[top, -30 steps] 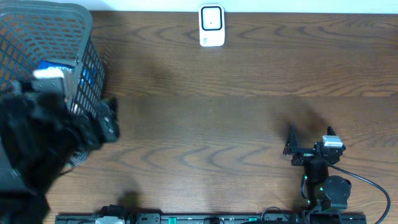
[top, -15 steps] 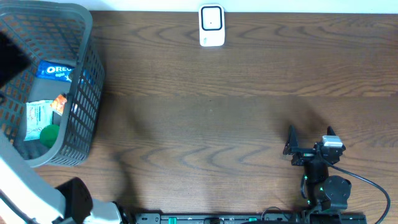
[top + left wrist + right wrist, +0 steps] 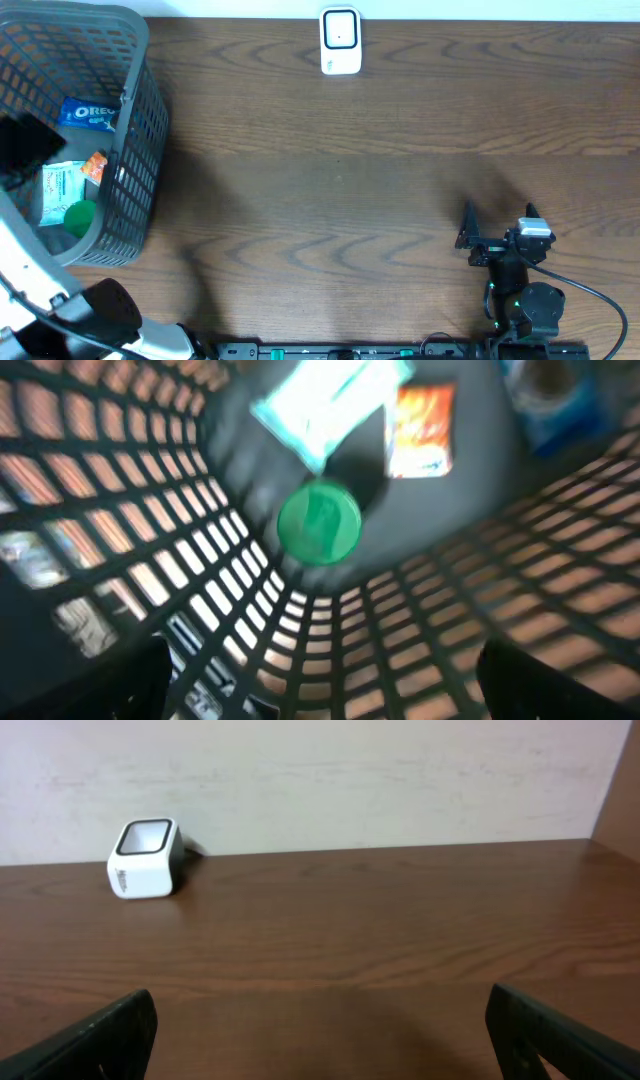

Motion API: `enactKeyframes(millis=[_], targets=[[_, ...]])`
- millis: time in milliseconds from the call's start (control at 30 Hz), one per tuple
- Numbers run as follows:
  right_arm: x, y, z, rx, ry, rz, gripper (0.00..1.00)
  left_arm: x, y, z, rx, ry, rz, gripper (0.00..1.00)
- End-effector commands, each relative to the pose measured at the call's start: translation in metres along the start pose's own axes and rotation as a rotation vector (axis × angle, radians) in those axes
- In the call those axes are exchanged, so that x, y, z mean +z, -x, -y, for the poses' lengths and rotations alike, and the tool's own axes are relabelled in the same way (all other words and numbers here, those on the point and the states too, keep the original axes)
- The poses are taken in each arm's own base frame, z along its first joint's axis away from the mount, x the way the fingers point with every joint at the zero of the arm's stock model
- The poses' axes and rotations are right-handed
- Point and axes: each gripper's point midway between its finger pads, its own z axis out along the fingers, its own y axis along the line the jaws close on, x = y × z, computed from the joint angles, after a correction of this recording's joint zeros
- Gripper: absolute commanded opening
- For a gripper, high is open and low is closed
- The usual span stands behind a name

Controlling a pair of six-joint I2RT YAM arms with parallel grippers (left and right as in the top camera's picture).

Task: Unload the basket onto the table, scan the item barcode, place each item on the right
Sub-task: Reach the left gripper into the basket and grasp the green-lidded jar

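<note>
Green-capped item (image 3: 318, 523) now has the wide-open left hand (image 3: 322, 685) above it.

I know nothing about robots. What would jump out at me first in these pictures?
The grey mesh basket at the far left of the table draws the eye, with a blue Oreo pack, a pale packet and a round green object inside. A small white scanner stands alone at the back edge. The right gripper sits open near the front right, facing the back edge.
</note>
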Motion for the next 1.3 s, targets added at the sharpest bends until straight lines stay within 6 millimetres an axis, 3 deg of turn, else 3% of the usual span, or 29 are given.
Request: enactKeyframes(millis=[0,333,700,933,1267], targets=[[0.0,-0.001,-0.001,-0.012,0.004,-0.002,0.99,0.032,-0.012,-0.003,0.0,0.036,-0.086,0.98],[0.0,-0.001,-0.001,-0.012,0.004,-0.002,0.99,0.089,-0.028,-0.004,0.012,0.069,-0.166,0.98],[0.0,-0.001,-0.001,-0.012,0.004,-0.002,0.99,0.127,-0.037,-0.015,0.007,0.118,-0.186,0.98],[0.0,-0.001,-0.001,-0.012,0.004,-0.002,0.99,0.145,-0.042,-0.02,-0.007,0.122,-0.193,0.98],[0.0,-0.001,-0.001,-0.012,0.004,-0.002,0.99,0.148,-0.032,-0.016,-0.012,0.108,-0.15,0.98]])
